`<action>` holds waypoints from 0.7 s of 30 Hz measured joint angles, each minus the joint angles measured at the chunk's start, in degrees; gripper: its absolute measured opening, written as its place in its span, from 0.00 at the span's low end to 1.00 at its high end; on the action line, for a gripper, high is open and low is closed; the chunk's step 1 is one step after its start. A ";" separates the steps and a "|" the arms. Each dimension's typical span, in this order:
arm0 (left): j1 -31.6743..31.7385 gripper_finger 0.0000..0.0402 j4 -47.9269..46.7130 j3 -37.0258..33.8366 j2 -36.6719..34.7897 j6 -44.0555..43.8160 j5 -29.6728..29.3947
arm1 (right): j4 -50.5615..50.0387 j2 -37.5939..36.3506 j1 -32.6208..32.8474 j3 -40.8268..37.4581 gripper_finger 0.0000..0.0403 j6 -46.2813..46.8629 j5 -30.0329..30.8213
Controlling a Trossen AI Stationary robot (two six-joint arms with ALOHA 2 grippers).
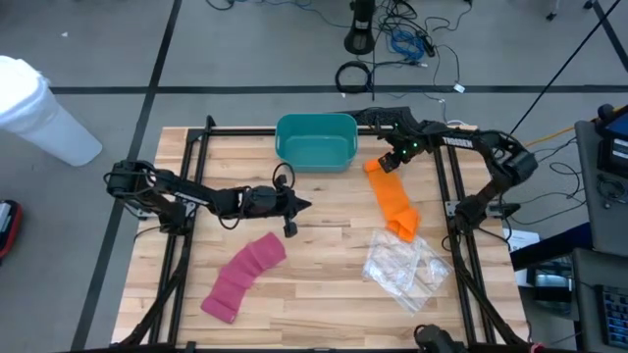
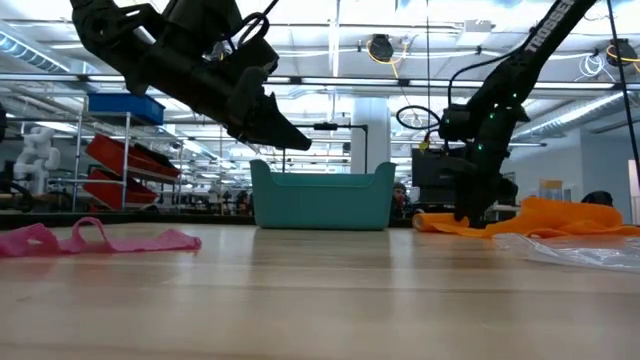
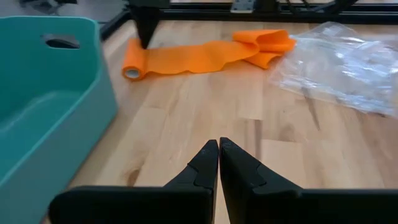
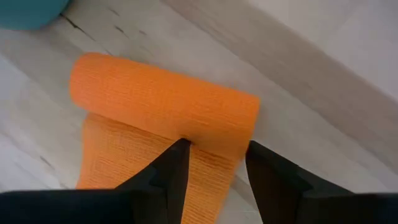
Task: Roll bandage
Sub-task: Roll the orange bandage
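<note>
Because the orange bandage starts its roll at the end nearest the teal bin, the right gripper sits right at that rolled end, just beside the bin's right corner. Its fingers stand partly apart against the roll, gripping nothing, probably so they can push it along the loose strip. The left gripper, fingers pressed together and empty, waits in front of the bin, out of the way.

Bare wood between teal bin and pink bandage
</note>
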 joint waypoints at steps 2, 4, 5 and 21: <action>0.44 0.06 0.00 0.00 0.30 -0.02 -0.92 | 0.79 0.68 -0.37 0.00 0.36 -0.20 -1.29; 0.86 0.06 -0.59 0.00 0.39 0.00 -0.96 | 1.33 0.66 -0.71 0.00 0.36 -1.08 -1.82; 1.16 0.06 -0.63 0.00 0.59 -0.02 -0.98 | 1.51 0.48 -0.72 0.00 0.36 -1.55 -1.87; 2.55 0.06 -0.07 0.00 1.13 -0.35 -1.10 | 4.02 -1.23 0.66 0.00 0.05 -3.09 -5.89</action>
